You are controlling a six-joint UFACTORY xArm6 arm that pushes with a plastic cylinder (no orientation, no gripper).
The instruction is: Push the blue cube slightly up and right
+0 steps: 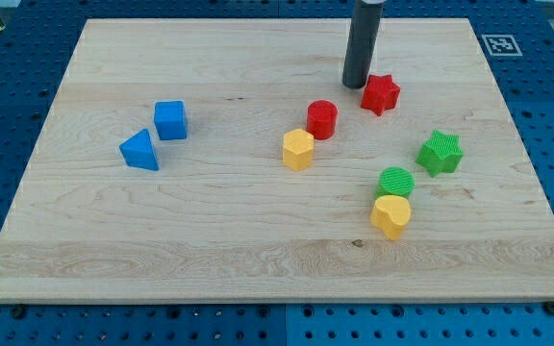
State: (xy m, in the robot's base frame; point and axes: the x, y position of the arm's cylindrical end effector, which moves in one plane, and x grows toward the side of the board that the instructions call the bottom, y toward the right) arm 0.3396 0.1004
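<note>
The blue cube (170,120) sits on the wooden board (113,221) at the view's left, with a blue triangular block (140,151) touching or nearly touching its lower left. My tip (356,84) is at the view's upper middle-right, far to the right of the blue cube. It stands just left of a red star block (381,93), close to it or touching it.
A red cylinder (322,119) and a yellow hexagonal block (298,150) sit near the centre. A green star (440,152), a green cylinder (395,182) and a yellow heart-shaped block (390,215) lie at the right. A tag marker (500,44) sits past the board's top right corner.
</note>
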